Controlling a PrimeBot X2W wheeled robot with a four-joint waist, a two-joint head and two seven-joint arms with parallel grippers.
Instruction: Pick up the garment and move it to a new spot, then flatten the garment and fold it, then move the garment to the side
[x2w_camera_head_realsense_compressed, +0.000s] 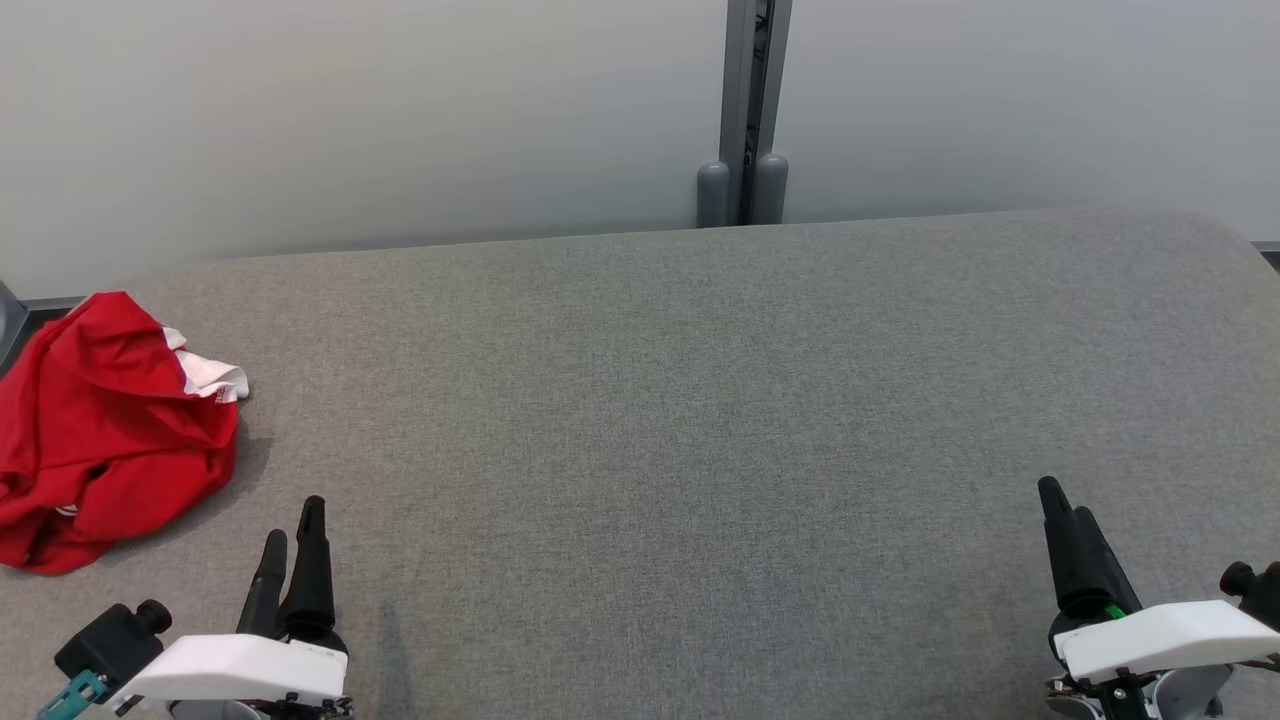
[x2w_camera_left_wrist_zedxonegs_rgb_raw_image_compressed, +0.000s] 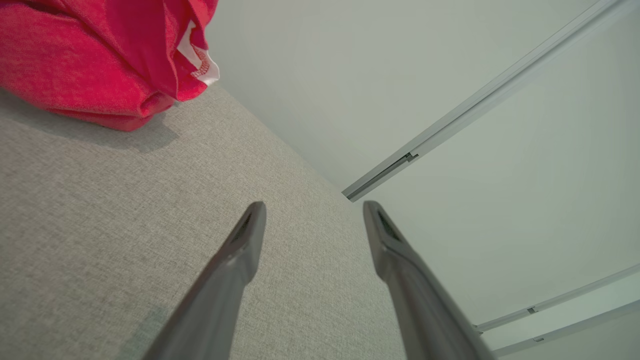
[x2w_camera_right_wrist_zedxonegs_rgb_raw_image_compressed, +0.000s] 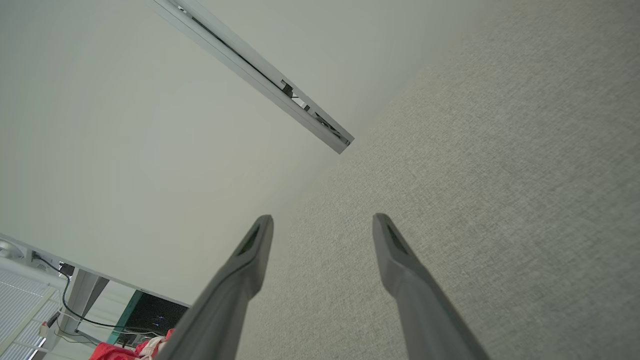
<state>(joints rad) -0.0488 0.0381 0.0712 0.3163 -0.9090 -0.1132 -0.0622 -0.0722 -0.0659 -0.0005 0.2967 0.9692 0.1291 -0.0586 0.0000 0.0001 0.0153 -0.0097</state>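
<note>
Head view: we see red garment (x2w_camera_head_realsense_compressed: 110, 420) crumpled at left edge of tabletop (x2w_camera_head_realsense_compressed: 700, 400), near left hand (x2w_camera_head_realsense_compressed: 294, 522), not touching. Left hand spread, empty; right hand (x2w_camera_head_realsense_compressed: 1064, 500) spread, empty, well apart. We judge cloth light, soft, floppy: pinch raised fold on top of heap.

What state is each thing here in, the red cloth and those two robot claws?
Garment: crumpled in a heap, unfolded, lying at the left end of the table.
Left gripper: jaws open, holding nothing.
Right gripper: jaws open, holding nothing.
</note>
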